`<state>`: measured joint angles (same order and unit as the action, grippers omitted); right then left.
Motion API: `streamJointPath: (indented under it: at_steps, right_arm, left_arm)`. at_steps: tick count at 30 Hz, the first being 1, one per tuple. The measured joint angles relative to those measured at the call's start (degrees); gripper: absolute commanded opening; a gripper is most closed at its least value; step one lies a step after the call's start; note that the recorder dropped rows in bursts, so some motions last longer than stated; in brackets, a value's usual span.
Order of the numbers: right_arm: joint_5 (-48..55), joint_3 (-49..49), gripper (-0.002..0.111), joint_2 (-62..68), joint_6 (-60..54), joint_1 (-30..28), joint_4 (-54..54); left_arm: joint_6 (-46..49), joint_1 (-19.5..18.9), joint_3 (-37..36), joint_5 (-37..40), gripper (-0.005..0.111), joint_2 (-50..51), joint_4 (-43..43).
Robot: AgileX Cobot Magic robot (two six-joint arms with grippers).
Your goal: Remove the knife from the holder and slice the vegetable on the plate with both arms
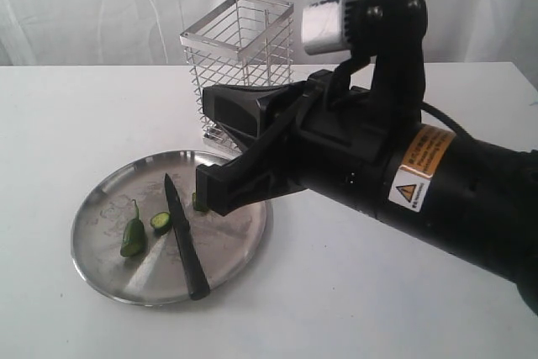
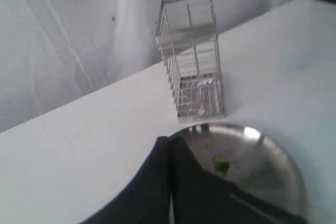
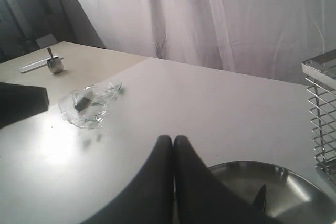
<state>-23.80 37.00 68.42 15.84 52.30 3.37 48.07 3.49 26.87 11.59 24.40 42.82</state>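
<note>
The black knife (image 1: 185,237) lies flat on the steel plate (image 1: 101,195), its tip (image 3: 260,198) pointing toward the wire holder (image 1: 238,65). Left of the blade lie the green chili (image 1: 132,234) and a cut slice (image 1: 160,222). Another green piece (image 2: 220,162) sits near the plate's middle. My right gripper (image 1: 206,195) hangs high over the plate's right half, shut on nothing, its fingertips (image 3: 181,142) pressed together. My left gripper (image 2: 169,141) is also shut and empty, beside the plate (image 2: 268,171); it is out of the exterior view.
The holder (image 2: 191,51) stands empty behind the plate. Off to the left on the white table lies crumpled clear plastic (image 3: 89,103), with a small metal object (image 3: 52,64) on the tan surface beyond. A dark shape (image 3: 21,106) intrudes at that view's edge. White curtain backs the table.
</note>
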Motion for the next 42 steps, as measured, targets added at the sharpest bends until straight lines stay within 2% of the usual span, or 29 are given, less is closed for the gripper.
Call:
streamJointPath:
  at_steps: [4,6,8,13,15,17,19,21,26,42]
  right_arm:
    - [0.00,0.00,0.000,0.00,0.00,0.00,0.00]
    - [0.00,0.00,0.000,0.00,0.00,0.00,0.00]
    - [0.13,0.00,0.000,0.00,0.00,0.00,0.00]
    - [0.12,0.00,0.000,0.00,0.00,0.00,0.00]
    - [0.12,0.00,0.000,0.00,0.00,0.00,0.00]
    - [0.12,0.00,0.000,0.00,0.00,0.00,0.00]
    - [0.12,0.00,0.000,0.00,0.00,0.00,0.00]
    - [0.12,0.00,0.000,0.00,0.00,0.00,0.00]
    - [0.12,0.00,0.000,0.00,0.00,0.00,0.00]
    - [0.74,0.00,0.000,-1.49,-1.87,-0.66,0.00]
  left_arm:
    - [-0.10,0.00,-0.12,-4.04,0.000,-2.77,7.90]
    - [-0.76,0.00,-0.76,-7.37,0.000,-3.83,9.12]
    - [-5.55,0.00,-2.01,-8.52,0.000,-4.74,7.05]
    - [-40.36,0.00,-9.35,-4.30,0.000,-7.11,-16.11]
    - [-49.19,0.00,-13.45,-4.51,0.000,-8.34,-24.45]
    - [-53.62,0.00,-18.49,-7.01,0.000,-9.63,-30.28]
    - [-55.97,0.00,-24.56,-11.94,0.000,-11.85,-34.39]
    - [-57.62,0.00,-26.45,-13.56,0.000,-14.08,-36.70]
    - [-58.23,0.00,-26.54,-10.89,0.000,-16.70,-39.38]
    - [-58.23,0.00,-26.54,-10.75,0.000,-16.82,-40.64]
